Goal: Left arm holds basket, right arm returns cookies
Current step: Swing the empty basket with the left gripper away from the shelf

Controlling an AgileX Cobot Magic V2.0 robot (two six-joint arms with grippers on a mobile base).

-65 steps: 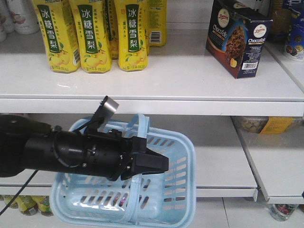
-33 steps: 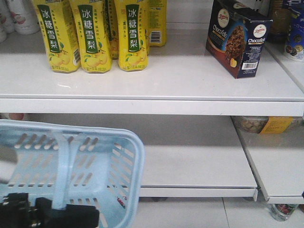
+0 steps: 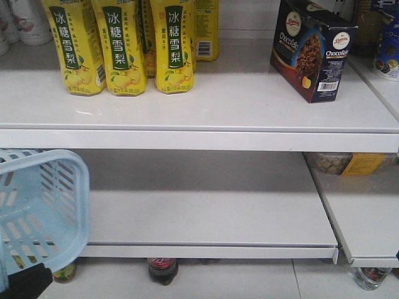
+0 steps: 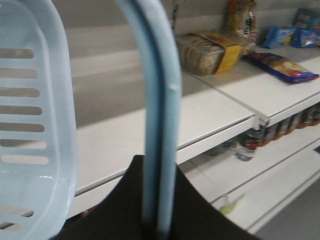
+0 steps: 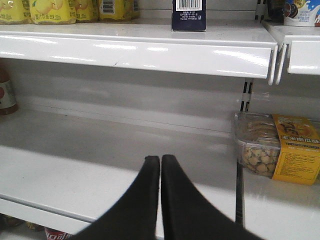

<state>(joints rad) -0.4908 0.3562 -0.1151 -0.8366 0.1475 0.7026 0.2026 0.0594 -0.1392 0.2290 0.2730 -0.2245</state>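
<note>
The cookies (image 3: 312, 53), a dark navy and brown box, stand upright at the right of the upper shelf. Their white barcode side (image 5: 188, 12) shows at the top of the right wrist view. The light blue basket (image 3: 37, 205) hangs at the far left of the front view, partly cut off by the frame edge. In the left wrist view my left gripper (image 4: 159, 167) is shut on the basket's handle, with the basket wall (image 4: 35, 130) to its left. My right gripper (image 5: 160, 159) is shut and empty, low in front of the lower shelf.
Yellow drink cartons (image 3: 118, 47) stand at the left of the upper shelf (image 3: 199, 138). A tub of snacks with a yellow label (image 5: 277, 150) sits on the lower right shelf. Bottles (image 3: 163, 269) stand on the floor under the lower shelf (image 3: 206, 218).
The left arm and the basket have swung left and down, from the middle of the front view to its left edge. The cookies have not moved.
</note>
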